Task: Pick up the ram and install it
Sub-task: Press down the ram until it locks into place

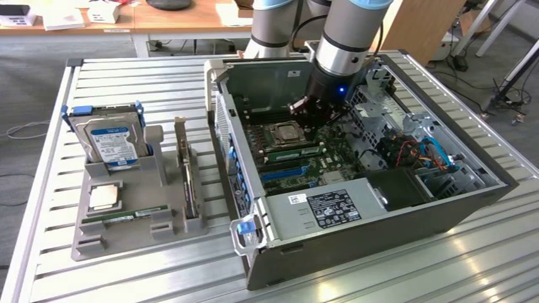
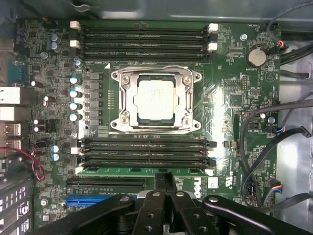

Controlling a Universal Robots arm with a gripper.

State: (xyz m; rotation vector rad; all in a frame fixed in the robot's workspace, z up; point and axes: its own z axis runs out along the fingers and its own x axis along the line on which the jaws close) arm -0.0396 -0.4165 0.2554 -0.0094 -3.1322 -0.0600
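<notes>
Fingers (image 2: 165, 188) above ram (image 2: 142, 171) lying along its slot

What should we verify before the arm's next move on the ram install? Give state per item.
1. Ram lined up with a slot: ok. It lies along the memory slot nearest the hand, parallel to the others.
2. Ram fully seated, end latches closed: cannot tell.
3. Hand centred on the ram: ok, it sits at about mid-length of the stick.
4. Neighbouring memory slots free of obstructions: ok, they are bare.
5. Cables away from the ram: ok, they run beside the board's far edge, apart from the slots.
6. Processor undisturbed: ok, it sits flat in its socket.
</notes>
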